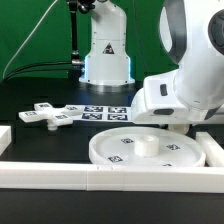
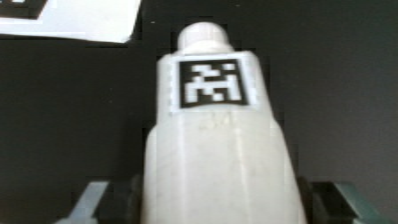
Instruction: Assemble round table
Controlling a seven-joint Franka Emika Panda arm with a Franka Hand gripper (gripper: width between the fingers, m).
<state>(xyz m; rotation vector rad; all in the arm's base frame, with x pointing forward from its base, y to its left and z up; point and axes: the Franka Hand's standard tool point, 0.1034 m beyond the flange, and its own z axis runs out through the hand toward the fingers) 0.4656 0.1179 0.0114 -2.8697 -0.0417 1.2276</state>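
Note:
The long, tapered white post point(image 2: 214, 145) with a black-and-white tag fills the wrist view, its narrow end pointing away over the black table. My gripper point(image 2: 217, 202) is shut on its near end, one finger on each side. In the exterior view the gripper point(image 1: 163, 120) is low over the table behind the right part of the large rimmed round disc point(image 1: 110, 155), which lies flat near the front with a small raised hub point(image 1: 145, 145) at its middle. The post itself is mostly hidden there by the hand. The four-armed cross piece point(image 1: 45, 115) is at the exterior view's left.
The marker board point(image 1: 105, 112) lies behind the disc; a corner of it also shows in the wrist view point(image 2: 71, 18). Long white rails run along the front point(image 1: 100, 182) and the right point(image 1: 214, 150). The robot base point(image 1: 107, 55) stands at the back.

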